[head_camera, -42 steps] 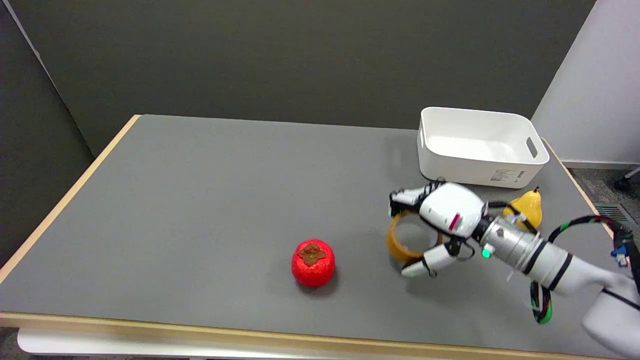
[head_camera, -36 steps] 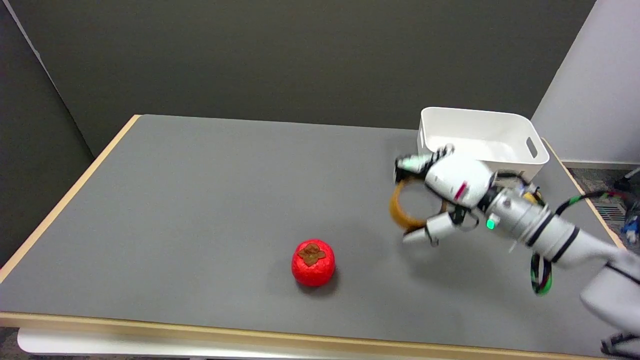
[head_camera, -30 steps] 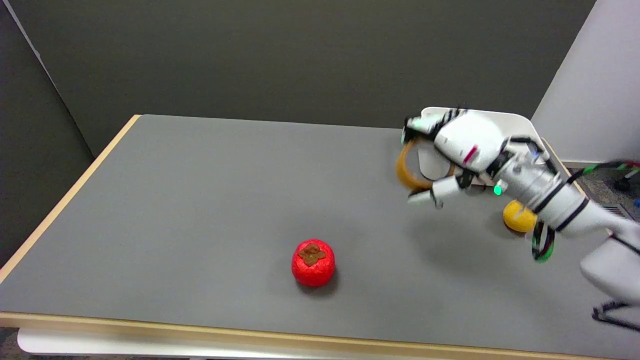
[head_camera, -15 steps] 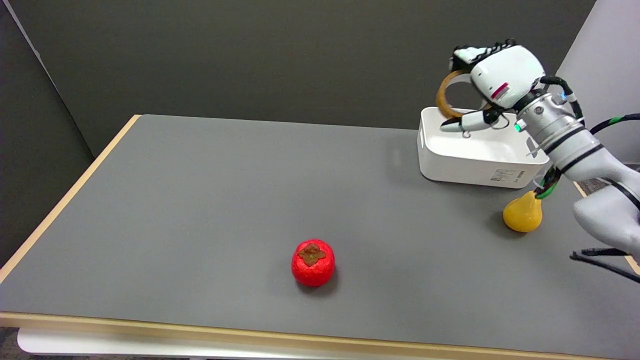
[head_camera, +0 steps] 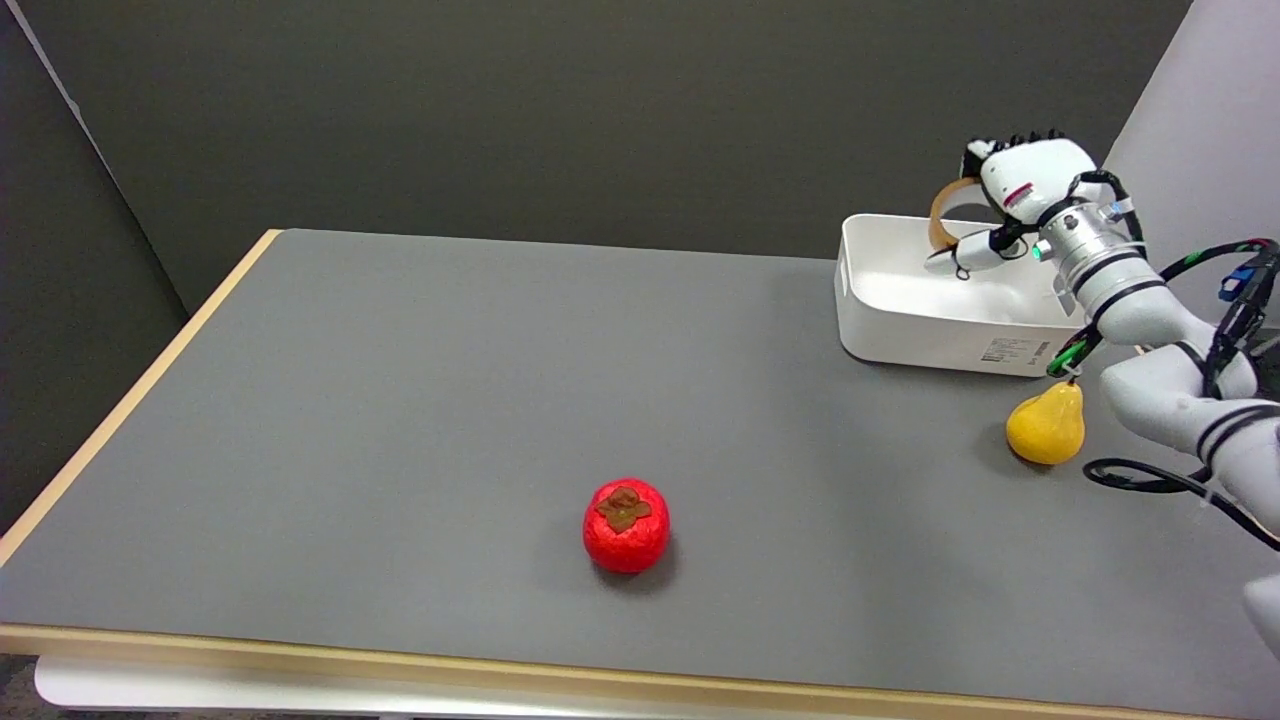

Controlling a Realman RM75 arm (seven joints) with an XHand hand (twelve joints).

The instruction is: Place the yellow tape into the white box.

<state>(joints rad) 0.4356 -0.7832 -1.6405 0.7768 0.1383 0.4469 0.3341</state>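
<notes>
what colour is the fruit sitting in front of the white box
Yellow: the pear by the white box shows plainly in the head view.

the white right arm (head_camera: pixel 1165 345) comes in from the low right side and bends up and back toward the far right. it has black bands and loose black and green wires hanging by it. a small green light glows on the silver wrist (head_camera: pixel 1075 245). the black-and-white right hand (head_camera: pixel 1005 205) is up in the air with its back turned up. its fingers (head_camera: pixel 955 260) curl around a yellow ring of tape (head_camera: pixel 940 215) and hold it.
</notes>
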